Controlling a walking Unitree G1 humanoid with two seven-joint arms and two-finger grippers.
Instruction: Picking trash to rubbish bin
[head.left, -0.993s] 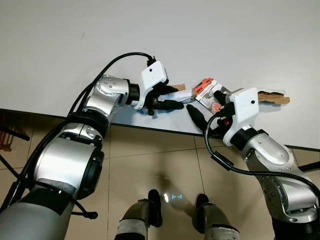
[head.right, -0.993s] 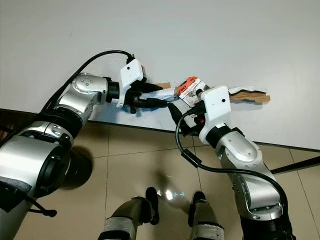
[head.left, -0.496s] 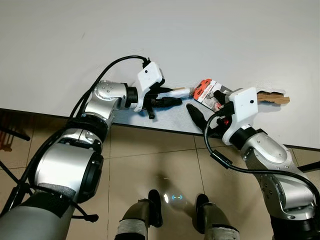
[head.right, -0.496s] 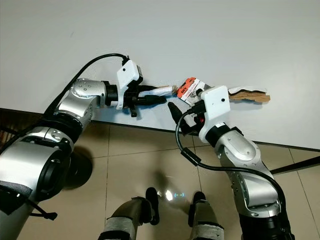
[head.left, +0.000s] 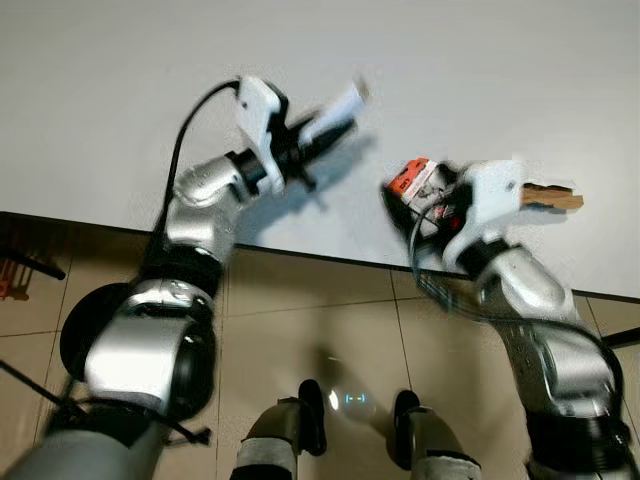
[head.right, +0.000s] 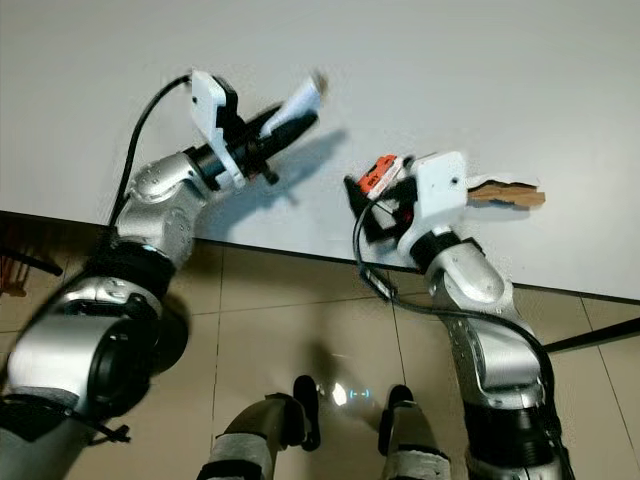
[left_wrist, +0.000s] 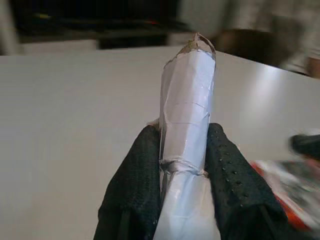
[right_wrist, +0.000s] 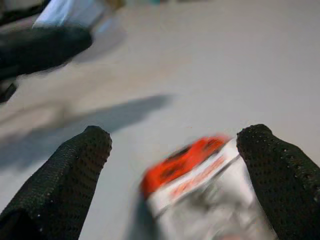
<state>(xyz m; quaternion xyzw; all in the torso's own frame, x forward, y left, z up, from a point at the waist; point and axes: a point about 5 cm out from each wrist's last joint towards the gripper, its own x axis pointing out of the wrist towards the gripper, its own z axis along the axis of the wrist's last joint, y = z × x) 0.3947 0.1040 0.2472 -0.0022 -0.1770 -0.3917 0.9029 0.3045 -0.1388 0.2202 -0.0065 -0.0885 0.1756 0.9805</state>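
Note:
My left gripper (head.left: 318, 131) is raised above the white table (head.left: 120, 110), shut on a white paper-wrapped roll (left_wrist: 186, 130) whose torn tip points away from the fingers (left_wrist: 135, 175). The same roll (head.left: 338, 108) sticks up past the fingertips in the left eye view. A red and silver snack wrapper (head.left: 412, 179) lies on the table near its front edge. My right gripper (right_wrist: 175, 150) stands open just before the wrapper (right_wrist: 200, 185), one finger (right_wrist: 60, 180) on each side of it, not touching. The views are blurred.
A flat piece of brown cardboard (head.left: 550, 197) lies on the table to the right of the wrapper. The table's front edge (head.left: 300, 252) runs above a beige tiled floor (head.left: 330, 330). My two feet (head.left: 300, 410) stand below.
My left gripper has lifted the white roll off the table and swung it up and to the left. The right gripper has moved forward, closer to the red wrapper.

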